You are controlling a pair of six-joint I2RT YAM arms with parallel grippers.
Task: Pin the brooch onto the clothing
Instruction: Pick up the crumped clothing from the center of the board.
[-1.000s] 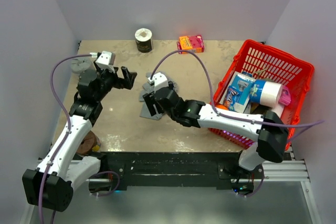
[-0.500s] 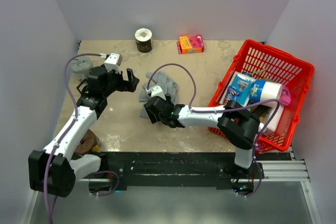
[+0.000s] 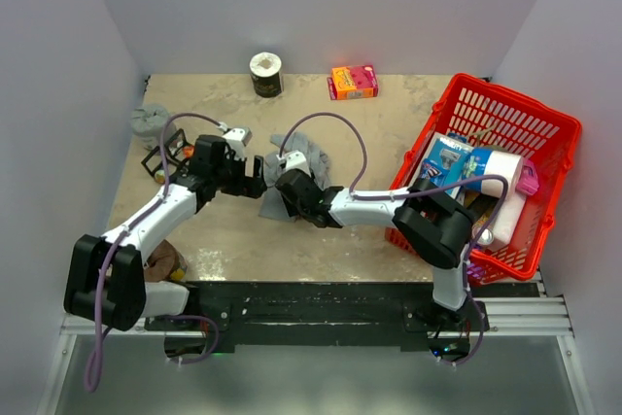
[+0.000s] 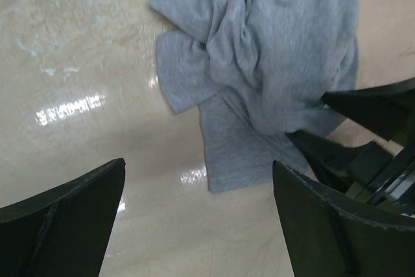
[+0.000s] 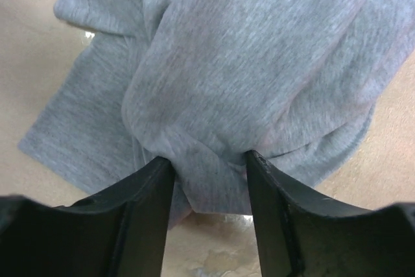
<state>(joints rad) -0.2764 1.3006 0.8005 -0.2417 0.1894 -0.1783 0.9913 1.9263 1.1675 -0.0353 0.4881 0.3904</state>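
Note:
The clothing (image 3: 303,156) is a crumpled grey top in the middle of the table, filling the right wrist view (image 5: 246,63) and the upper left wrist view (image 4: 272,50). My right gripper (image 3: 283,193) (image 5: 209,180) has a fold of its near edge between its fingers, both pads pressed into the cloth. My left gripper (image 3: 255,180) (image 4: 198,218) hangs open over bare table just left of the cloth's corner, beside the right fingers (image 4: 363,128). A tiny orange-red spot, seemingly the brooch (image 3: 180,153), lies at the left behind the left arm.
A red basket (image 3: 556,116) full of packages stands at the right. A tape roll (image 3: 265,73) and an orange box (image 3: 353,81) sit at the back edge. A grey round item (image 3: 148,121) and a black frame (image 3: 155,160) lie at the far left.
My left arm swung right and down to the clothing's left edge. My right gripper settled on the cloth's near edge and its jaws narrowed onto a fold.

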